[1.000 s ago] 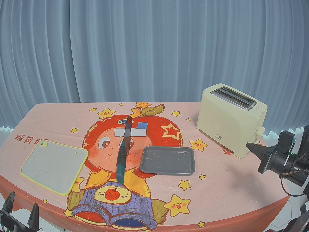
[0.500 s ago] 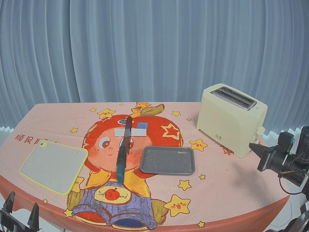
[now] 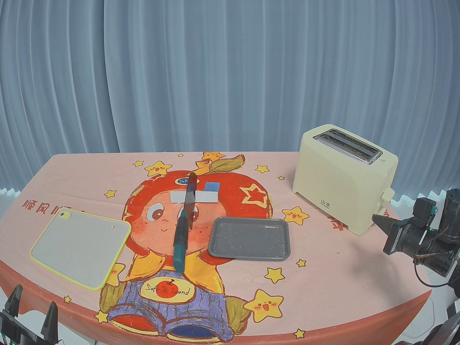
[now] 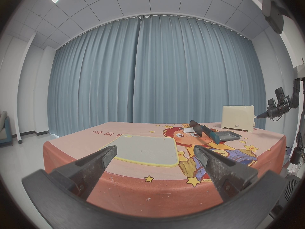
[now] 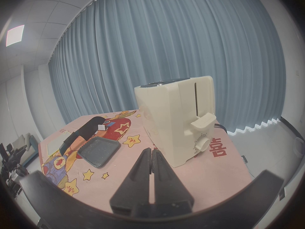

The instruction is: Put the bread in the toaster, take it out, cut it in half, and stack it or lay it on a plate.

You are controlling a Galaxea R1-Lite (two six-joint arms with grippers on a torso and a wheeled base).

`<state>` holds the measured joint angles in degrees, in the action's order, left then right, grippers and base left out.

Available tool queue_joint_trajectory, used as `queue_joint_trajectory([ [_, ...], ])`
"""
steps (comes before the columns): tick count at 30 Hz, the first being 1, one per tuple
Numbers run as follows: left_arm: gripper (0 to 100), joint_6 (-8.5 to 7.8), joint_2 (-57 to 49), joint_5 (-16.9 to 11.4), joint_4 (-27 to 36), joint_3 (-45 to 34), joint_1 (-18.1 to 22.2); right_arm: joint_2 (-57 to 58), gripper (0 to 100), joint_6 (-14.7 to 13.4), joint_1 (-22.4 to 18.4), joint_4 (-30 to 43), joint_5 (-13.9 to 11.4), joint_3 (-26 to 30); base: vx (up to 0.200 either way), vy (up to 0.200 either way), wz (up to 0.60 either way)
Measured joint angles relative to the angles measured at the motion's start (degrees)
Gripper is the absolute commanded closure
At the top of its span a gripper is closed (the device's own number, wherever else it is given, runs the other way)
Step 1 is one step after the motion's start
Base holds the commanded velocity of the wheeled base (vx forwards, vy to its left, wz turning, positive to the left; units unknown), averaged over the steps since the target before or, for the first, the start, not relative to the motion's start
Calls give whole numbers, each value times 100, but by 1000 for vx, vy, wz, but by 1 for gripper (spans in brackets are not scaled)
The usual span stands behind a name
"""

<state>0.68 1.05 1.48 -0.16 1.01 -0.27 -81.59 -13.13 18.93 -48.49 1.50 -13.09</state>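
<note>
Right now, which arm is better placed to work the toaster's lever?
Right. The right gripper sits just beside the toaster at its lever; the left gripper is far across, by the cutting board.

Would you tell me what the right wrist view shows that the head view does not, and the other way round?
Right wrist view, not head view: the round dial and the lever slot on the end face of the toaster. Head view, not right wrist view: the top slots seen from above. Both: the toaster, the grey tray, the knife and the shut right gripper.
</note>
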Motion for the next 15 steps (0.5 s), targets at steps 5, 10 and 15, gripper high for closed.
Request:
queue_joint_trajectory([
  [5, 0, -2, 0, 0, 2, 0, 0, -90, 100, 0, -50, -4, 0, 30, 0, 0, 0],
  [10, 0, -4, 0, -2, 5, 0, 0, -143, 100, 2, -78, -6, 5, 45, 0, 0, 0],
  [15, 0, -2, 0, -4, 6, 0, 0, -168, 100, 2, -100, -4, 6, 50, 0, 0, 0],
])
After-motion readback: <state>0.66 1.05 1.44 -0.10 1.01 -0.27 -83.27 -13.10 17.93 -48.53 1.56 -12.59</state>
